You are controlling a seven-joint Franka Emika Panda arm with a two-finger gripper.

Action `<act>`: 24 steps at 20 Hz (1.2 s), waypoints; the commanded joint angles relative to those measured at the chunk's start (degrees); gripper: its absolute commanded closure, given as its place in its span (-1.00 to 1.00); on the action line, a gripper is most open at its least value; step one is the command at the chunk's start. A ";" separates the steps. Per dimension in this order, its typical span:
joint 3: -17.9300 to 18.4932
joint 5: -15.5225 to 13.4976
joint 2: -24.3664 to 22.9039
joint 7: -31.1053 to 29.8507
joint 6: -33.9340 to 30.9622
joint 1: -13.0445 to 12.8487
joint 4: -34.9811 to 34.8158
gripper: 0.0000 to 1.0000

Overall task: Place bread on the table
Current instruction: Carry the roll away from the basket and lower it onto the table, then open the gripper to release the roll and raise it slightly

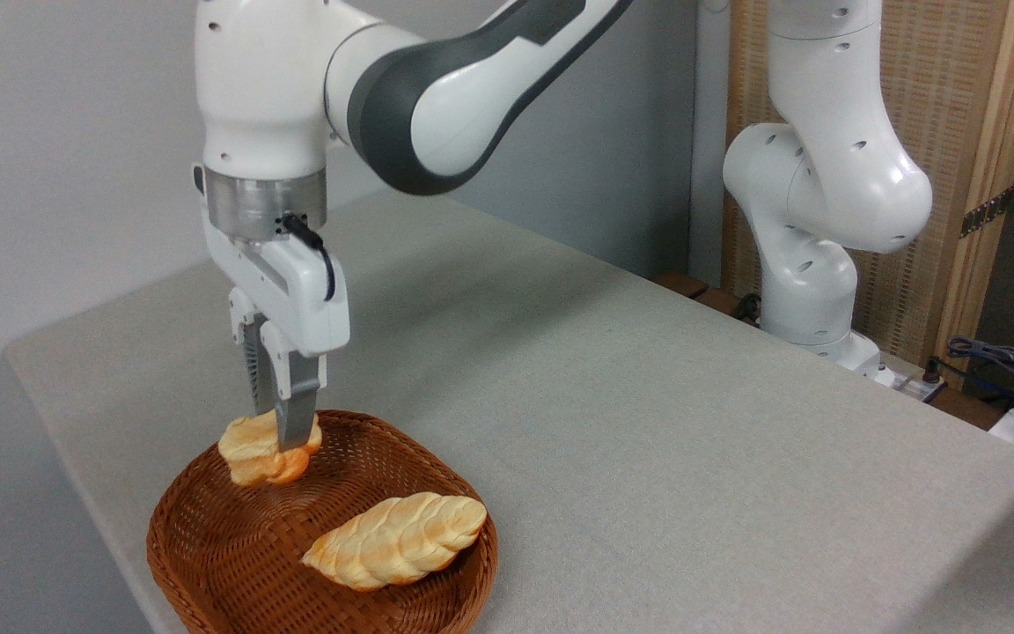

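One bread in tool over basket, no legible writing

Close, raised, angled across table

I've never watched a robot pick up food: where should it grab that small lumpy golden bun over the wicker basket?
Across its narrow middle, from straight above. The small lumpy golden bun is roundish and is held over the brown woven basket's far rim, so the sides are awkward; the claw already straddles it that way.

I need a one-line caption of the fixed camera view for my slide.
Panda end effector shut on the small bread bun above a wicker basket holding a braided loaf, on the grey table.
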 commanded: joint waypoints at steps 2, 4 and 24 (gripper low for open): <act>0.55 -0.23 -4.10 0.32 -4.92 -0.07 -1.23 0.20; 0.64 -0.84 -5.68 0.67 -8.61 -0.07 -1.66 0.19; 0.02 -0.85 -11.23 1.55 -15.39 -4.99 -15.82 -1.00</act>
